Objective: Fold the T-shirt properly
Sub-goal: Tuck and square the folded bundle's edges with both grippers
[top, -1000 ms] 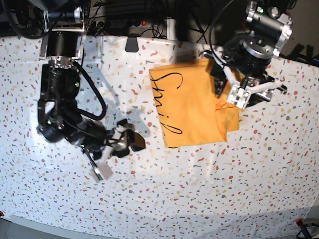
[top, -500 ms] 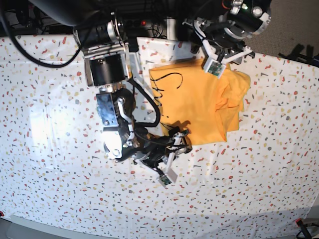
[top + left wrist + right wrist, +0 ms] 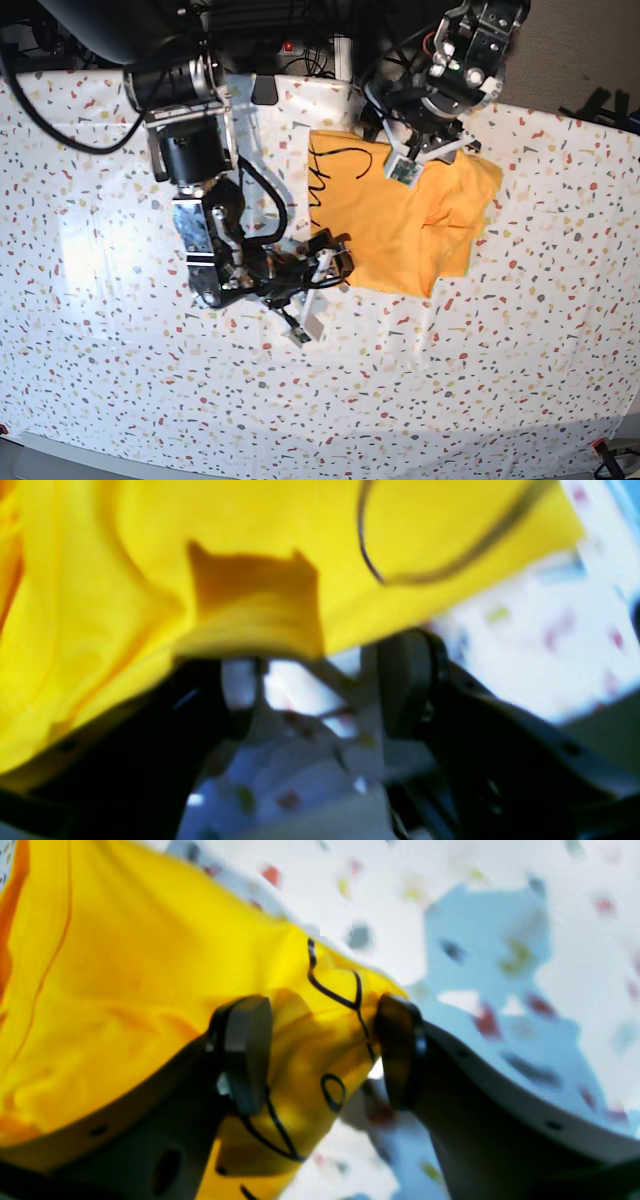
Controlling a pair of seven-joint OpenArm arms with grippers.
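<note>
The mustard T-shirt [image 3: 410, 215] lies folded and rumpled on the speckled table [image 3: 520, 350], with black script [image 3: 325, 175] along its left edge. My left gripper [image 3: 405, 165] is at the shirt's far edge. In the left wrist view [image 3: 322, 685] its jaws stand apart, with the shirt's [image 3: 250, 530] edge just above them and table showing between. My right gripper [image 3: 330, 262] is at the shirt's near left corner. In the right wrist view [image 3: 322, 1050] its jaws are open around that corner of the shirt [image 3: 125, 965], which bears script.
Cables and black equipment [image 3: 280, 40] line the table's far edge. The right arm's body [image 3: 200, 200] stretches over the table left of the shirt. White speckled cloth covers the table on all sides of the shirt.
My right gripper has moved right to the shirt's near left corner. My left gripper has swung from the shirt's right side to its far edge. The shirt has shifted and its right side spread out.
</note>
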